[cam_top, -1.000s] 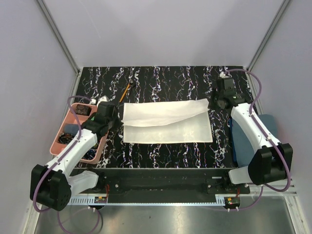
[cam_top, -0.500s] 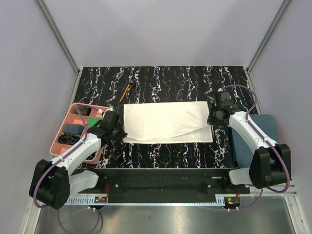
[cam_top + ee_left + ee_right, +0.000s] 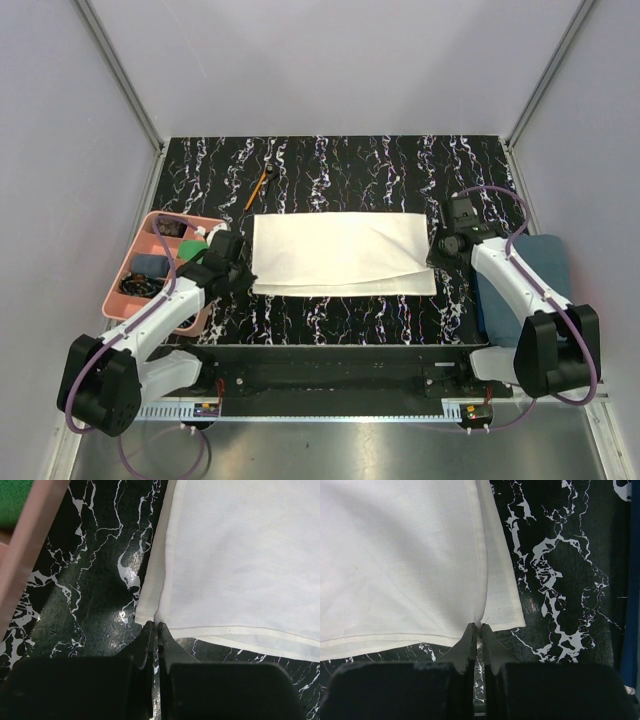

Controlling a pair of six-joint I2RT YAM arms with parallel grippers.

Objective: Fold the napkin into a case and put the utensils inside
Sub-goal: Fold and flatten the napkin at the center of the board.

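The cream napkin [image 3: 340,250] lies folded into a wide rectangle in the middle of the marbled table. My left gripper [image 3: 248,281] is shut on the top layer's near-left corner [image 3: 159,619], low over the table. My right gripper [image 3: 436,263] is shut on the top layer's near-right corner [image 3: 481,622]. In both wrist views the lower layer sticks out a little past the pinched edge. An orange-handled stick with a black end [image 3: 259,187] lies on the table behind the napkin's far-left corner.
A pink compartment tray [image 3: 120,306] with small items, one of them green [image 3: 192,252], stands at the left beside my left arm. A dark blue-grey towel [image 3: 555,255] lies at the right edge under my right arm. Grey walls enclose the table.
Both grippers have drawn the napkin's top layer toward the near edge. The raised, slanting flap is now lower but still held up, nearly covering the lower layer.
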